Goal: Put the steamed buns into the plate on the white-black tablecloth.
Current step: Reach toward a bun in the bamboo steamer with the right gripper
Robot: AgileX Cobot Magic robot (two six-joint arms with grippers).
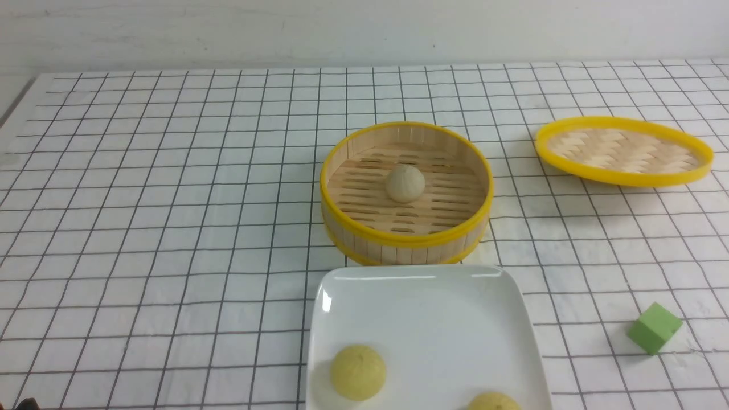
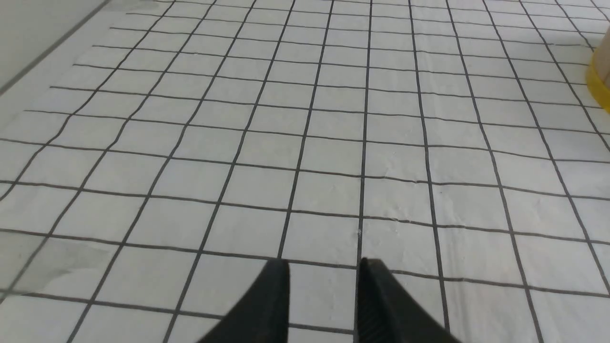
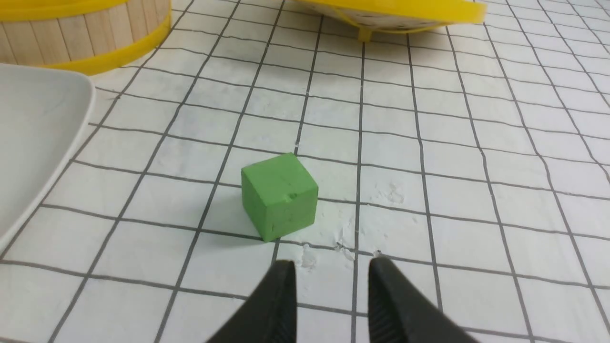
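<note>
- Steamed buns: one pale grey-beige bun (image 1: 405,183) sits inside the round bamboo steamer (image 1: 407,242). Two pale yellow buns (image 1: 358,372) are in the white square plate (image 1: 421,319), near its left side and toward its near right corner.
- Left end effector (image 2: 323,269): fingertips apart, nothing between them. Right end effector (image 3: 332,267): likewise parted and unloaded.
- Handling, judged: the remaining bun appears light and matte, possibly soft; moderate pressure advised. Take hold at opposite sides, below the dome's crown.
- Edges: the steamer wall surrounds the bun, so entry should be from above, with a lift over the yellow rim. The plate lies just beside the steamer, toward the near edge of the counter (image 1: 142,239); its raised rim also needs clearing.
- Room: the plate's middle and far portion are bare, suitable for release. The green cube (image 1: 655,328) stands right of the plate; the woven lid (image 1: 626,151) lies toward the far right corner.
</note>
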